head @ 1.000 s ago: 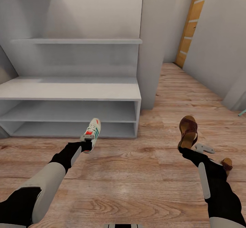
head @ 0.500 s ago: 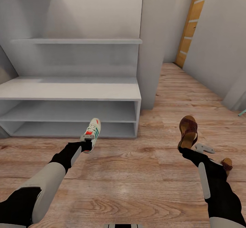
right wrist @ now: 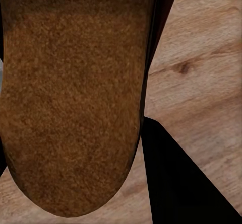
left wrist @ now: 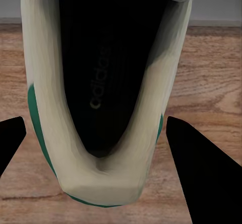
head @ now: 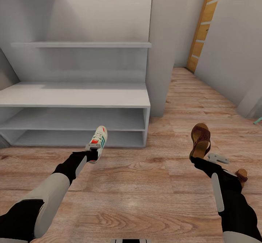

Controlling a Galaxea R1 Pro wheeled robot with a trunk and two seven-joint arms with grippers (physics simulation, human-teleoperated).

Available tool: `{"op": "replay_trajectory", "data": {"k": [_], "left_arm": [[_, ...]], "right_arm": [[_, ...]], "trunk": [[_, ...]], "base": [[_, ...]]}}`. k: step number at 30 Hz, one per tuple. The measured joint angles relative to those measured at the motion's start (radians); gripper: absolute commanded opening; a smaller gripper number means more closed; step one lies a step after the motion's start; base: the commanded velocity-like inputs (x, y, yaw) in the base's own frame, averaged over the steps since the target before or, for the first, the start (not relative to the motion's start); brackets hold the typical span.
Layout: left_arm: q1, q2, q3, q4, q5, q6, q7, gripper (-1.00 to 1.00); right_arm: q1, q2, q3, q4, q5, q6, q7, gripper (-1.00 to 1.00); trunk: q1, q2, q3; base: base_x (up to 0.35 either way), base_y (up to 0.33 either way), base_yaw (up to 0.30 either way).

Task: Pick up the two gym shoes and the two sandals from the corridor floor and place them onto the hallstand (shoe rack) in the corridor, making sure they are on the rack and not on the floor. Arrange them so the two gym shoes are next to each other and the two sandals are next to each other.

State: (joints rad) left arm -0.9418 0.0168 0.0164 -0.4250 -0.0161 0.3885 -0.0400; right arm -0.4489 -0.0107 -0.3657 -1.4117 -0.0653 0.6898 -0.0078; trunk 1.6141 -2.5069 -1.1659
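- Pale grey hallstand [head: 91, 97]: its shelves hold no shoes, so all your placing remains.
- Your left gripper [head: 93, 152] grips one gym shoe [head: 98, 138] by the heel, low before the bottom shelf.
- Your right gripper [head: 195, 156] holds one sandal [head: 201, 139] upright above the corridor floor [head: 145, 188]; a second sandal [head: 241, 174] lies beside that forearm.

I can't see my left gripper [head: 92, 155] properly in the head view: the gym shoe [head: 98, 138] covers its fingertips. In the left wrist view the shoe [left wrist: 101, 93] runs off the frame edge at its toe end, and the two fingers [left wrist: 201, 173] are cut by the frame. On the right, the sandal [head: 200, 139] hides the right gripper [head: 196, 158]; in the right wrist view its footbed [right wrist: 70, 93] overflows the frame. Behind my right forearm, a second sandal [head: 241, 174] is mostly covered. The hallstand [head: 72, 97] is cropped at the left edge.
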Motion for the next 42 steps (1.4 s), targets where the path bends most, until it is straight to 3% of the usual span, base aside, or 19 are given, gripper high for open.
{"op": "replay_trajectory", "data": {"k": [20, 42], "left_arm": [[0.0, 0.0, 0.0, 0.0, 0.0, 0.0, 0.0, -1.0], [0.0, 0.0, 0.0, 0.001, 0.0, 0.0, 0.0, -1.0]], "right_arm": [[0.0, 0.0, 0.0, 0.0, 0.0, 0.0, 0.0, -1.0], [0.0, 0.0, 0.001, 0.001, 0.0, 0.0, 0.0, -1.0]], "trunk": [[0.0, 0.0, 0.031], [-0.001, 0.0, 0.034]], "base": [[0.013, 0.0, 0.0], [0.282, -0.111, 0.0]]}}
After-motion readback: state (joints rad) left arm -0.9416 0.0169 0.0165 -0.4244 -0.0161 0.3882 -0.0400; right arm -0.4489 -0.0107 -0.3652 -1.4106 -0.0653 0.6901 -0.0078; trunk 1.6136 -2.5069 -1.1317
